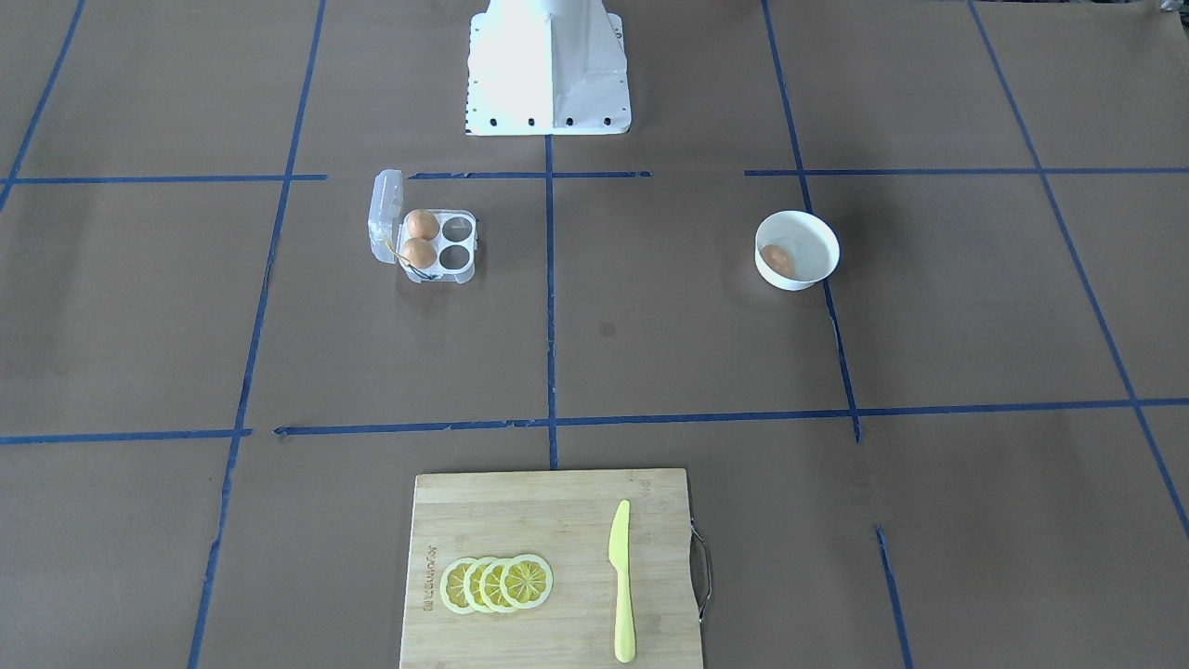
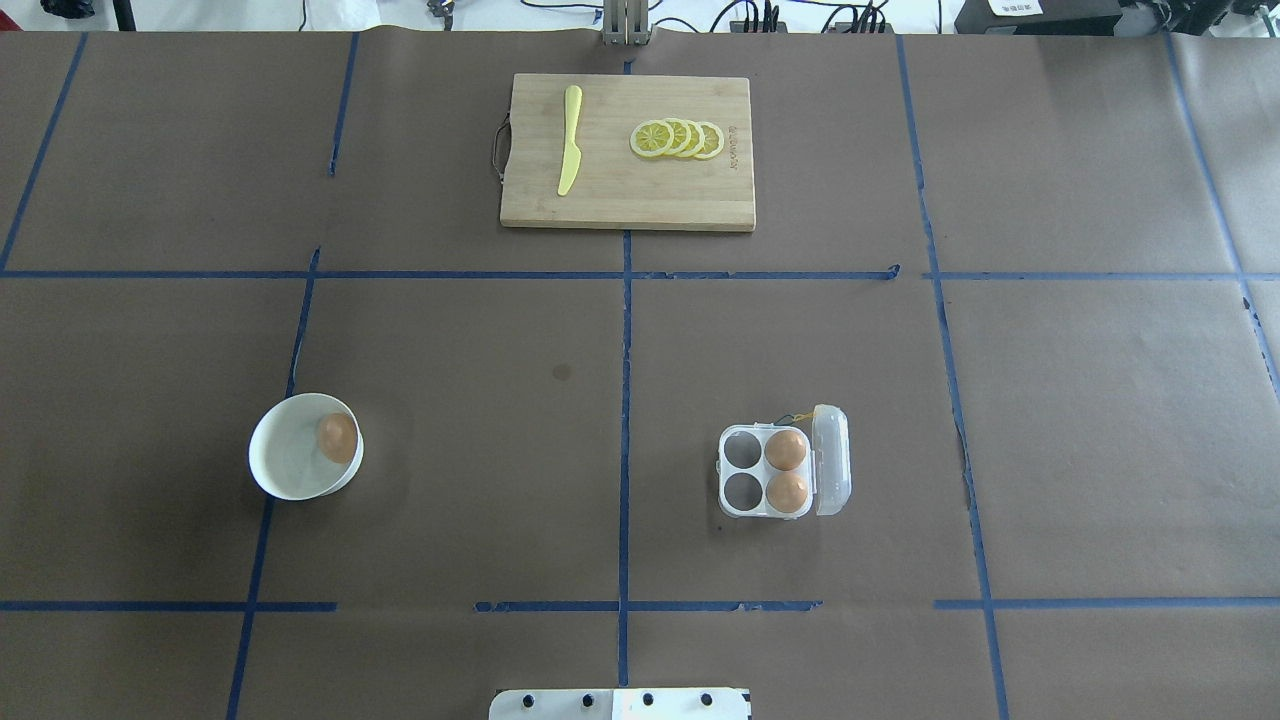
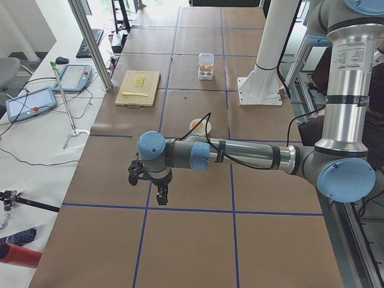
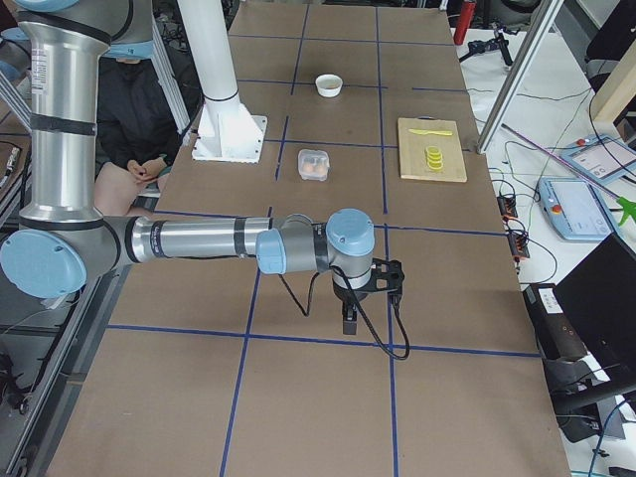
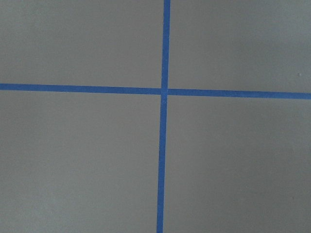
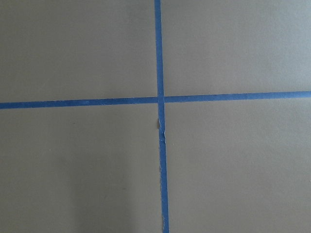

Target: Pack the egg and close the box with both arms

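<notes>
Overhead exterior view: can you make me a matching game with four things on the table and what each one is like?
Things:
1. white bowl
2. egg carton
3. yellow knife
4. lemon slices

Descriptions:
a. lid open, two eggs inside
b. overlapping in a row
c. one egg inside
d. lying flat on the handle side of the cutting board

Pairs: 1-c, 2-a, 3-d, 4-b

Bamboo board (image 2: 620, 195) w/ 4 overlapping lemon slices (image 2: 678, 139) & yellow knife (image 2: 570, 140), lying apart. White bowl (image 2: 285, 465) well apart from board. Blue tape (image 2: 626, 330) grid on brown paper.
</notes>
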